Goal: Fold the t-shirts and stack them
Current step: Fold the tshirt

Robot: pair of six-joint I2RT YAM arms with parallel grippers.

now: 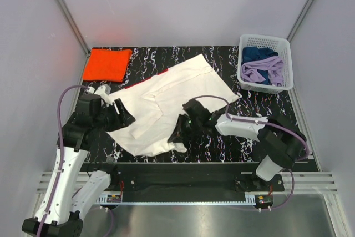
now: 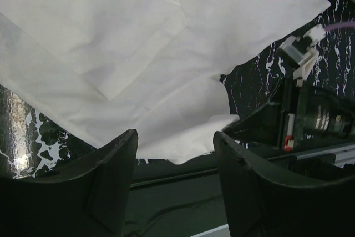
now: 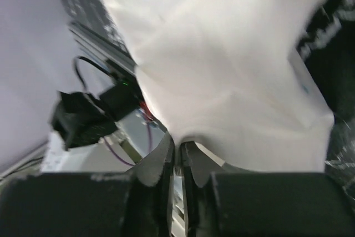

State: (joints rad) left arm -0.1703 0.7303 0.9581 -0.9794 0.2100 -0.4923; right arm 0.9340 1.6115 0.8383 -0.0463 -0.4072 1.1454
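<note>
Near edge first: the right gripper (image 1: 178, 132) is down at the near hem of the white shirt (image 1: 172, 95), and its wrist view shows the gripper (image 3: 177, 149) with fingers pressed together, a fold of the white shirt (image 3: 233, 81) nipped between the tips. The cloth rises from that pinch and fills most of the frame, blurred. Over on the left side, the left gripper (image 1: 121, 114) sits at the shirt's left edge, a touch farther out. Its wrist view has the gripper (image 2: 175, 142) spread wide, both dark fingers apart with nothing between them; the near edge of the white shirt (image 2: 166, 54) lies just beyond the tips, and whether they touch it I can't tell.

Mid-table now: the white shirt lies spread at a slant across the black marbled table (image 1: 260, 112), wrinkled, one layer folded over another near its centre, running from the near left toward the far right. A thin red strip shows along its far-left edge.

Far left corner: the orange shirt (image 1: 107, 64), folded into a neat flat rectangle, well apart from both grippers and just clear of the white shirt's corner. Far right corner: a white slotted basket (image 1: 264, 38) holding a blue cloth (image 1: 257, 54) and a purple cloth (image 1: 272, 71), bunched together
</note>
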